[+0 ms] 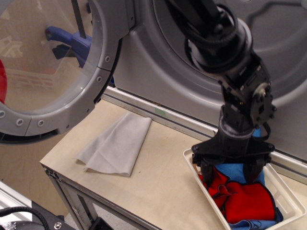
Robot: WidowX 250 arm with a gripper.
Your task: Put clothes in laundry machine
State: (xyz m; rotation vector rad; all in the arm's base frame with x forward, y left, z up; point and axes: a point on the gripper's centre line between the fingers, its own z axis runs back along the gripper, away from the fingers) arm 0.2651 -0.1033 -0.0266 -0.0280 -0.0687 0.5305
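Observation:
The clothes are a bunch of red cloths with dark edging (pixel 245 199) and blue cloths (pixel 229 168) in a white slatted basket (pixel 289 203) at the table's right. My gripper (pixel 231 173) points down into the basket. It is open, with one black finger (pixel 206 173) on each side of the pile's top, touching the cloths. The laundry machine (pixel 153 67) is the grey front behind. Its clear-windowed door (pixel 103 62) swings open to the left. My arm hides much of the drum opening. No yellow-green cloth shows.
A flat pale grey cloth (pixel 117 143) lies on the wooden table (pixel 163 184) to the left of the basket. The table's front-left edge and corner (pixel 45 165) are close by. A blue object (pixel 72 40) shows through the door window.

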